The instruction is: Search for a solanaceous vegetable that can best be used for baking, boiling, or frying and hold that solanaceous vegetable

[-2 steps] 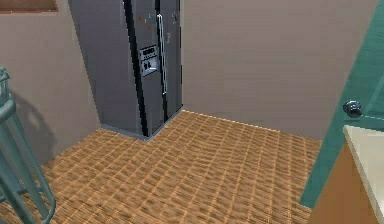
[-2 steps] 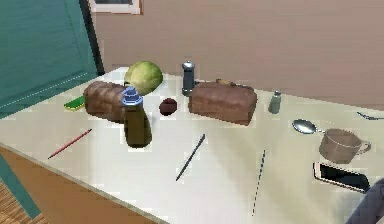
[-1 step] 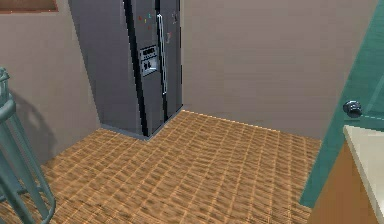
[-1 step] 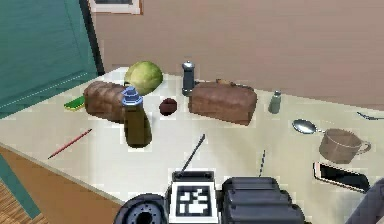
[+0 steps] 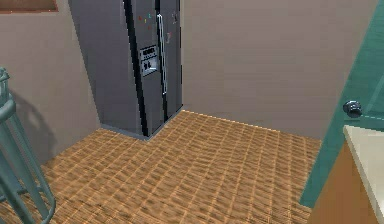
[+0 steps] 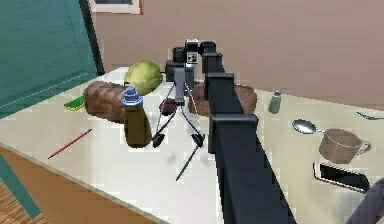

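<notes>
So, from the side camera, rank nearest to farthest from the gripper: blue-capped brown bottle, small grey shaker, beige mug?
1. Blue-capped brown bottle, just left of the gripper.
2. Small grey shaker, right of the arm.
3. Beige mug, at the far right.

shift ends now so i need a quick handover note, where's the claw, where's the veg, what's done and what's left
Claw: out over the table, next to the blue-capped bottle. It holds nothing.
Job's thing: a brown rounded lump, possibly the potato, lies on the table behind the arm. A green head and a loaf lie left of the claw.
Done: the robot is at the table and a likely target is in sight.
Left: confirm the lump, grasp it and lift it clear.
</notes>
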Tool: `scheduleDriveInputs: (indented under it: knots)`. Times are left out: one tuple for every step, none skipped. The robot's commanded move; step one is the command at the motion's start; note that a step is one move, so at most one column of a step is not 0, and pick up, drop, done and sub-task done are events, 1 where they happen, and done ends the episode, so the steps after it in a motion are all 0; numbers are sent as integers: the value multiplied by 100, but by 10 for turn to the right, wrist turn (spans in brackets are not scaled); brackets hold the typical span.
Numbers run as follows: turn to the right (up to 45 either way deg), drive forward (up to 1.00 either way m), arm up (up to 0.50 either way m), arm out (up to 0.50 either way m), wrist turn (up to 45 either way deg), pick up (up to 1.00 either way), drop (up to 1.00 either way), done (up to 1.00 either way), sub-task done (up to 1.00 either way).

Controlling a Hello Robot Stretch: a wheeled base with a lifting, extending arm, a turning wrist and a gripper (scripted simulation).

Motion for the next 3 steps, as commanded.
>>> scheduleDriveInputs:
  knots:
    - [0, 0, 0, 0, 450, 0, 0, 0, 0]
    - [0, 0, 0, 0, 450, 0, 0, 0, 0]
    - [0, 0, 0, 0, 450, 0, 0, 0, 0]
